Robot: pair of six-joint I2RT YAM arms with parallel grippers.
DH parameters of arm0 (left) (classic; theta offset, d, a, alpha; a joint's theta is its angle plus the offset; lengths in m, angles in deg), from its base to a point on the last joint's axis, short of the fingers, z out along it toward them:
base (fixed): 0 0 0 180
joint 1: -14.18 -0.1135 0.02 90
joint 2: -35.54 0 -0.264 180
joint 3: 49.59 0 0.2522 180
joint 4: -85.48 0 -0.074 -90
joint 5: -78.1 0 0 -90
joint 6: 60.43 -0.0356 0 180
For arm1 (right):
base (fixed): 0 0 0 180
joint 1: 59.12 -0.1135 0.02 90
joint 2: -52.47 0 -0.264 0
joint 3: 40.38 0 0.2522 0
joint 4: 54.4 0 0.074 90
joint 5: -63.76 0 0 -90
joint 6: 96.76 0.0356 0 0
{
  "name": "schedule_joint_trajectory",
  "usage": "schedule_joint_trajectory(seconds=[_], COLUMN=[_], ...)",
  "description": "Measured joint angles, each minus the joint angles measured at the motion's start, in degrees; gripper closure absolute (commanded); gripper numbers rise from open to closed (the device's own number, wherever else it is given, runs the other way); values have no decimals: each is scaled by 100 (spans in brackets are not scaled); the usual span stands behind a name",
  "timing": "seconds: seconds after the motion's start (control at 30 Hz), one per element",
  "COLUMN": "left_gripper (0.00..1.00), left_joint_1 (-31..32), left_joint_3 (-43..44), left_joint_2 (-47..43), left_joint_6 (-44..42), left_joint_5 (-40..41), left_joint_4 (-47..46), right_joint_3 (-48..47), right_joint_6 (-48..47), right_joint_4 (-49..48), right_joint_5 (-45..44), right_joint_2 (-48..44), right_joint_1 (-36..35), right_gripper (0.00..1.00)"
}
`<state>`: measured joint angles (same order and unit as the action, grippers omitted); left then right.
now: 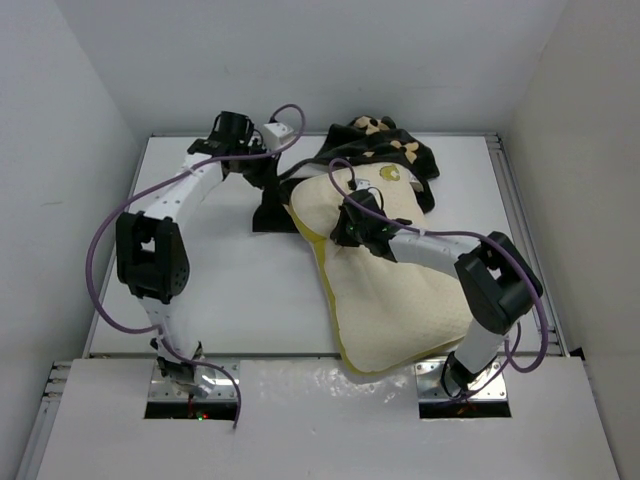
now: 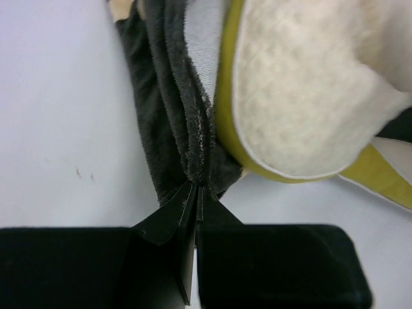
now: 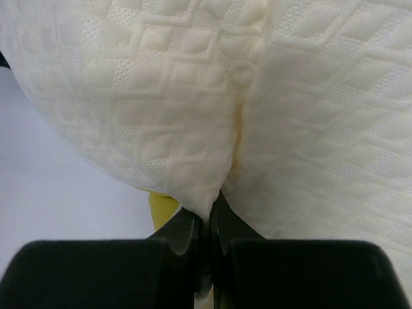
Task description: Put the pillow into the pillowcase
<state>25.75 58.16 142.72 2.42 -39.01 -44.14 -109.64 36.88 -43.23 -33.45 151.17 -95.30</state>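
The cream-yellow pillow (image 1: 395,300) lies diagonally on the table, from mid-back to the near right. Its far end with the round logo (image 1: 388,172) touches the bunched black pillowcase (image 1: 385,145) with tan flowers. My left gripper (image 1: 268,170) is shut on a fold of the pillowcase's edge (image 2: 193,141), with the pillow's yellow-piped corner (image 2: 302,96) just right of it. My right gripper (image 1: 350,225) is shut on a pinch of the pillow's quilted cover (image 3: 206,193) near its upper middle.
The white table (image 1: 220,290) is boxed in by white walls at left, back and right. A metal rail (image 1: 520,240) runs along the table's right edge. Purple cables loop off both arms.
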Motion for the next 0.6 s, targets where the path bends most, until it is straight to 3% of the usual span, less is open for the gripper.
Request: schedule_joint_trajectory(seconds=[0.3, 0.5, 0.6], left_gripper=[100, 100, 91], left_joint_1=[872, 922, 883], left_joint_3=[118, -426, -704], left_joint_2=[-46, -391, -498], left_joint_6=[-1681, -3139, -3554], left_joint_5=[-94, -22, -4], left_joint_4=[1325, 2085, 2264], right_joint_3=[-385, -400, -350], right_joint_6=[201, 553, 778], right_joint_4=[402, 579, 577], right_joint_5=[149, 332, 450], right_joint_2=[48, 35, 37], right_joint_1=[87, 260, 267], right_gripper=[100, 100, 100])
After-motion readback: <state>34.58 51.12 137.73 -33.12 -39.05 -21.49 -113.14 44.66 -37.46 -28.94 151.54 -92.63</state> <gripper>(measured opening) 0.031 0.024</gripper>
